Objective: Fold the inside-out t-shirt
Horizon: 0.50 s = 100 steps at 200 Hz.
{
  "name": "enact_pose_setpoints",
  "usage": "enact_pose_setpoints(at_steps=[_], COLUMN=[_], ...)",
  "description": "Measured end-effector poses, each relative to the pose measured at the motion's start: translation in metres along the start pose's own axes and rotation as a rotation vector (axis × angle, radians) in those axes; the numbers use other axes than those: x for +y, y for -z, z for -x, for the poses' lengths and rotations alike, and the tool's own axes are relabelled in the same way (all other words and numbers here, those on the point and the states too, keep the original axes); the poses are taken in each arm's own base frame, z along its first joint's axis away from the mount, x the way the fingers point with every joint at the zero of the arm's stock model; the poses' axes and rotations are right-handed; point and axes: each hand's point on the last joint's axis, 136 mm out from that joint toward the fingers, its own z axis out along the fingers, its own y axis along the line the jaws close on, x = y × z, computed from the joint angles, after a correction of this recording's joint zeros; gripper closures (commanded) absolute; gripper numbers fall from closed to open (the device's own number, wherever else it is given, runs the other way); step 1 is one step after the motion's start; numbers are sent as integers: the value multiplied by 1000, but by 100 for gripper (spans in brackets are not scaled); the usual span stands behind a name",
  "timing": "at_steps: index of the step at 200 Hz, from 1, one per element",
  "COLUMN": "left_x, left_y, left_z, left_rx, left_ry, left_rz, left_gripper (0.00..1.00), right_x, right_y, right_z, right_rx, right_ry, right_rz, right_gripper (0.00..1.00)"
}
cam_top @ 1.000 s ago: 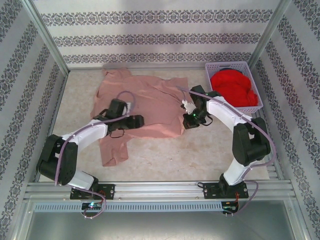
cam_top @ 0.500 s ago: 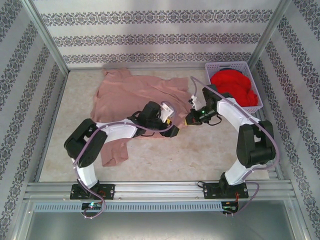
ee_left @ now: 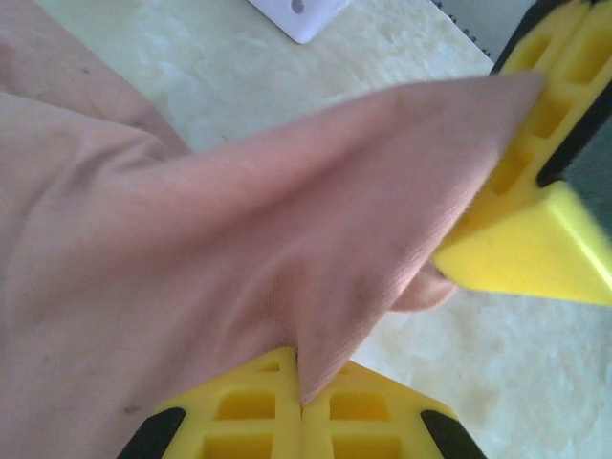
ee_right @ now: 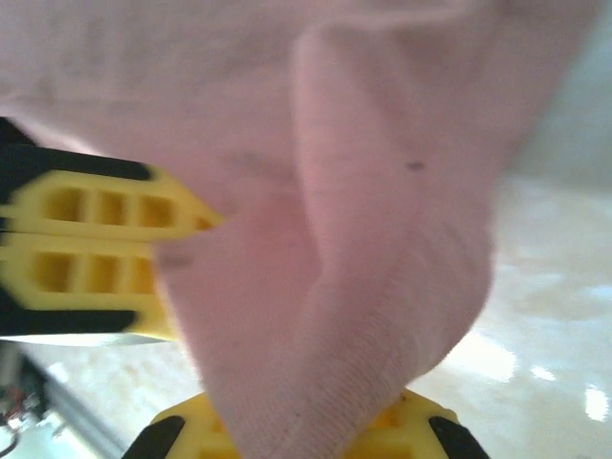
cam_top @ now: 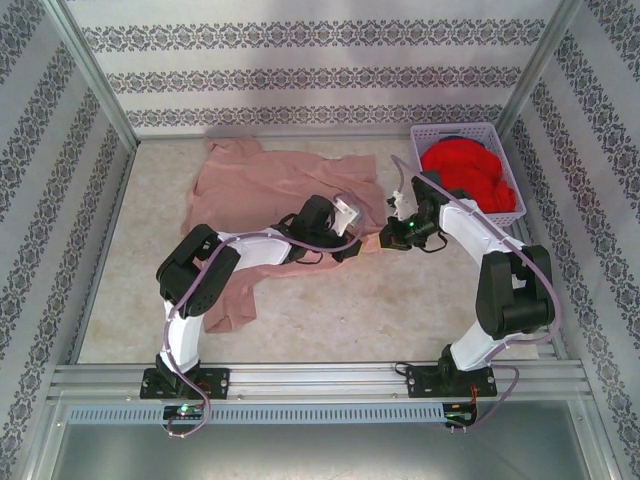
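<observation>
The t-shirt (cam_top: 270, 185) lies spread on the table (cam_top: 330, 310) in the upper middle and upper left of the top view, one part trailing down toward the lower left of the cloth beside the left arm. Its right-hand corner is drawn out to a point near the centre of the frame, where the two grippers meet. The left gripper (cam_top: 352, 250) sits just left of that point and the right gripper (cam_top: 383, 240) just right of it, nearly touching each other. In the left wrist view the left gripper (ee_left: 301, 411), at the bottom centre, has its jaws pressed together on a peak of pink t-shirt (ee_left: 191, 249) fabric that rises from between them; the cloth runs to the upper right of the frame, where the right gripper (ee_left: 535, 182) is clamped on the same fold. In the right wrist view the t-shirt (ee_right: 363, 143) drapes over most of the frame and hangs down into the right gripper (ee_right: 301, 435) at the bottom edge, its jaws closed on the hem, while the left gripper (ee_right: 206, 225) reaches in from the left with its jaws together against the cloth. A basket (cam_top: 465, 130) holding a red garment (cam_top: 465, 175) stands in the upper right of the top view, apart from the t-shirt.
</observation>
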Motion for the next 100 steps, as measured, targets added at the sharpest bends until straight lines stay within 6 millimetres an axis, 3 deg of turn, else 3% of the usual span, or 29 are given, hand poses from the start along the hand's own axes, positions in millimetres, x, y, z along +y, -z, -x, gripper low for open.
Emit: enact_pose_setpoints(at_steps=[32, 55, 100], left_x=[4, 7, 20], left_y=[-4, -12, -18], left_z=[-5, -13, -29], left_rx=[44, 92, 161], left_ry=[74, 126, 245], left_rz=[-15, -21, -18], left_gripper=[100, 100, 100], right_x=[-19, -25, -26], right_y=[-1, -7, -21], right_z=[11, 19, 11], right_rx=[-23, -34, -20], right_ry=[-33, -41, -18], right_rz=[-109, -145, -170], right_gripper=[70, 67, 58])
